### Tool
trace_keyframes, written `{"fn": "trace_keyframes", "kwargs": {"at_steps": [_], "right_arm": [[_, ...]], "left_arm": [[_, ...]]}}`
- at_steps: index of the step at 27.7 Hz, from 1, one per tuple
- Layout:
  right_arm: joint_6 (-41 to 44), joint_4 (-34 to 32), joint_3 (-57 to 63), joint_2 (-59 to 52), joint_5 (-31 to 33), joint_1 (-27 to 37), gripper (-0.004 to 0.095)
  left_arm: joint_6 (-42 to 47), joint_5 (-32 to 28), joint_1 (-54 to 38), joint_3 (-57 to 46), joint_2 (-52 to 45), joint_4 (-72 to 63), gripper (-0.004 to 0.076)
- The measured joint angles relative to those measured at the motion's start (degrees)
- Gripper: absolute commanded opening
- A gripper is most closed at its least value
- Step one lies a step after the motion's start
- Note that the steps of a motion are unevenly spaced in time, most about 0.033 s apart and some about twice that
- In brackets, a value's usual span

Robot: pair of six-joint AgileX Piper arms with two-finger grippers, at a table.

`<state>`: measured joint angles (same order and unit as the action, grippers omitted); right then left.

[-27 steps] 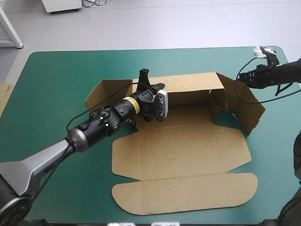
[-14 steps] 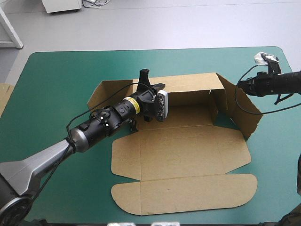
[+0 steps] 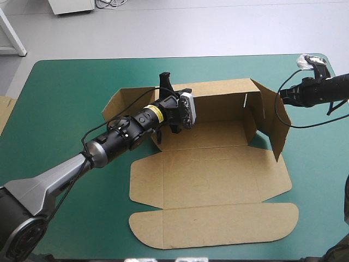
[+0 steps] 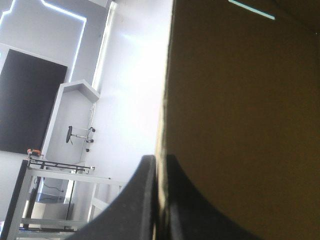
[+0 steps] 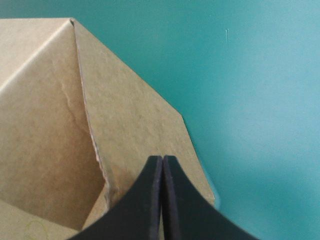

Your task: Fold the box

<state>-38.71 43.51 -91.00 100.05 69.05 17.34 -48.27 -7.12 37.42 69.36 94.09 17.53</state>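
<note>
The box (image 3: 210, 174) lies at the middle of the teal-green cover (image 3: 65, 98), part formed only. The long far wall (image 3: 218, 90) stands upright. The left gripper (image 4: 159, 160) is clamped on that wall's top edge toward its left end, its black fingers all but closed with the board between them. The right end flap (image 3: 270, 123) is raised and angled outward. The right gripper (image 5: 162, 159) is at this flap's outer face, fingers closed to a single point with no board visibly between them; whether it presses on the flap cannot be confirmed. The left end flap (image 3: 117, 103) is partly raised, splayed outward. The near panels (image 3: 212, 224) lie flat on the cover. Assessment: early stage. One wall is up and held; both end flaps remain to be tucked, and the near wall is not yet raised. An edge of more board (image 3: 4, 112) shows at the table's left edge
</note>
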Motion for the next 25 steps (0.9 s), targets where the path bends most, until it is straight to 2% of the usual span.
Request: {"fn": "trace_keyframes", "kwargs": {"at_steps": [5, 10, 14, 18, 25], "right_arm": [[-3.6, 0.3, 0.0, 0.0, 0.8, 0.0, -0.0006], [-8.4, 1.9, 3.2, 0.0, 0.8, 0.0, 0.0142], [-17.6, 6.4, 10.6, 0.0, 0.5, 0.0, 0.0255], [-23.0, 7.9, 14.3, -0.1, 0.3, 0.0, 0.0338], [-28.7, 8.5, 16.7, -0.8, -0.2, -0.4, 0.0687]], "left_arm": [[0.0, 1.4, -0.1, 0.9, 0.5, -0.7, 0.0006], [0.0, 1.2, -0.1, 1.2, 1.1, -0.7, 0.0006], [-0.1, 1.0, -0.2, 1.3, 1.4, 0.1, 0.0006], [-0.1, 1.0, -0.2, 1.4, 1.5, 0.4, 0.0006], [-0.1, 1.1, -0.2, 1.4, 1.5, 0.5, 0.0006]]}}
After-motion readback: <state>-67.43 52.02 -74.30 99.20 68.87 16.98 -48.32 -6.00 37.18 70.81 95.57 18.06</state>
